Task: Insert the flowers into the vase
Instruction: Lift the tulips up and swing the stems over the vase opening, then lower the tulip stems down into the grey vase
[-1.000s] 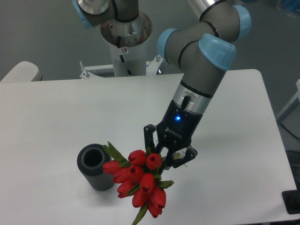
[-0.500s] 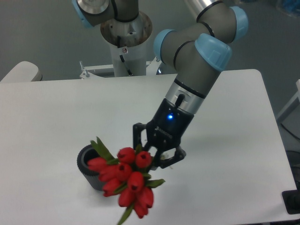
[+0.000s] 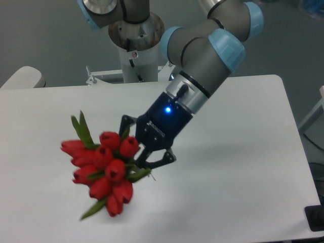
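1. Spreading across most of the view is the white table point(image 3: 243, 167), its rounded corners showing at the right.
2. Reaching down from the top, the arm point(image 3: 202, 55) is grey with pale blue joint caps, and it slants toward the lower left. Behind it stands its round metal base point(image 3: 135, 30) at the table's far edge. A small blue light glows on the black wrist just above the gripper.
3. The flowers point(image 3: 104, 169) hang over the left middle of the table: a tight clump of red buds, tipped so the heads point left and toward the camera. Two green leaves stick up at the clump's upper left and one leaf trails off at the bottom.
4. The gripper point(image 3: 139, 154) is black and sits right against the bunch on its right side. Its fingers are drawn in around the stems, gripping the flowers; the stems themselves are mostly hidden behind the buds and the fingers.
5. The vase I cannot see at all from here; the bunch covers that part of the table, so I cannot tell where it stands relative to the stems.
6. A small dark block point(image 3: 315, 218) sits at the table's lower right edge.
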`<action>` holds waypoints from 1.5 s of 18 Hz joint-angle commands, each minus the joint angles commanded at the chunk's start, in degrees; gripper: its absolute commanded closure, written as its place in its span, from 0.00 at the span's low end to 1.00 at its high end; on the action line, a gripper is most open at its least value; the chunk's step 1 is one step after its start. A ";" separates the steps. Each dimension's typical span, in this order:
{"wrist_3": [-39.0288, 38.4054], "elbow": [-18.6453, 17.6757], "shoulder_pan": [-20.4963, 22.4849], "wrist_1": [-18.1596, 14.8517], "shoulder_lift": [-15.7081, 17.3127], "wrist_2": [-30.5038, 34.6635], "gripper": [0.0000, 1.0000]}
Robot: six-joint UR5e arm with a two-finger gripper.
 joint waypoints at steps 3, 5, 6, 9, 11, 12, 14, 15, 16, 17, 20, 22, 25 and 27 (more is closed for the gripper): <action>0.00 -0.71 -0.79 2.21 0.09 -2.11 0.70; -0.09 -2.02 -1.06 2.21 0.70 -2.29 0.70; 0.00 -2.82 -1.50 2.30 1.49 -2.29 0.71; 0.09 -4.13 -2.29 2.30 2.20 -2.38 0.71; 0.09 -4.84 -3.25 2.30 2.46 -2.38 0.71; 0.09 -4.93 -3.35 2.30 2.90 -2.38 0.71; 0.26 -5.02 -3.78 2.30 2.91 -2.29 0.70; 0.35 -5.02 -4.05 2.39 2.73 -2.29 0.70; 0.44 -5.02 -4.05 2.39 2.64 -2.29 0.71; 0.44 -5.02 -4.14 2.39 2.47 -2.29 0.71; 0.53 -5.11 -4.14 3.00 2.38 -2.20 0.70; 0.61 -5.63 -4.14 3.09 2.29 -2.20 0.70; 0.97 -5.72 -4.22 3.18 1.59 -2.20 0.70; 1.84 -5.72 -4.31 3.18 1.06 -2.20 0.71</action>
